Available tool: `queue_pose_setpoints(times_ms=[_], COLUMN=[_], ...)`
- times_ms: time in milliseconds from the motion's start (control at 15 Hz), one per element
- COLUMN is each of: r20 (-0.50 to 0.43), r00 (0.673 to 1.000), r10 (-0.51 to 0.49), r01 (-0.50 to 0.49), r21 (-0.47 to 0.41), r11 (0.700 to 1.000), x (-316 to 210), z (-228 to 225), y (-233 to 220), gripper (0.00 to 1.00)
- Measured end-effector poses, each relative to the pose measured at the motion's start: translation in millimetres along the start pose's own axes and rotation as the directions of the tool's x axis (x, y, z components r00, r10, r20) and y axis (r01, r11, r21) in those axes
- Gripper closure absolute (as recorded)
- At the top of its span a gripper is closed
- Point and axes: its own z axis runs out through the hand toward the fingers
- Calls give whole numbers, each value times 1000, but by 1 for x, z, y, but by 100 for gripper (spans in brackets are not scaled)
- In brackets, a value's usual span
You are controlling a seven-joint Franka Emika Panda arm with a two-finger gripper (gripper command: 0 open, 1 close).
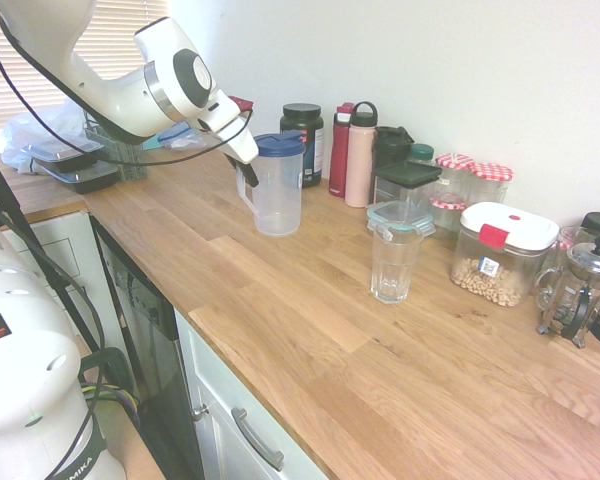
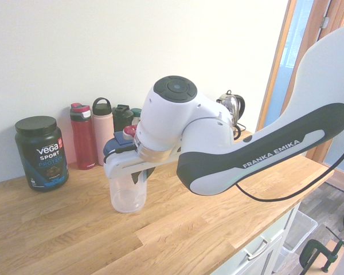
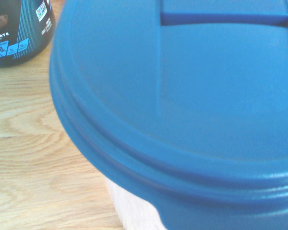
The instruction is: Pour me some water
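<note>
On the bench, the empty drinking glass [image 1: 394, 262] stands nearest its front edge, upright, about midway along and well apart from my gripper [image 1: 247, 171]. Further back and toward the window end stands the clear pitcher [image 1: 277, 188] with its blue lid [image 3: 192, 100] on, upright. My fingers are drawn together on the pitcher's handle on the side away from the glass. Behind the pitcher, along the bench's wall edge, stand the black protein tub [image 2: 41, 152], a red bottle [image 2: 83, 136] and a pink bottle [image 2: 102, 130].
</note>
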Motion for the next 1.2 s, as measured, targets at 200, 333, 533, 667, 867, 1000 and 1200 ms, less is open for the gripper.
queue_pose_setpoints(times_ms=[200,333,533,667,867,1000,1200], r20=[5,0,-27,7,71,151,260], r00=[1000,1000,998,990,965,936,871], r10=[-4,-13,-54,-140,-253,-318,-416], r01=[4,13,55,140,256,326,420], r21=[9,19,23,6,-39,-33,46], r11=[1000,1000,998,990,966,945,907], x=[-2,-4,7,28,93,142,199], z=[-4,-18,-52,-72,-95,-104,-116], y=[7,24,59,90,139,178,236], gripper=[100,100,100,100,100,100,100])
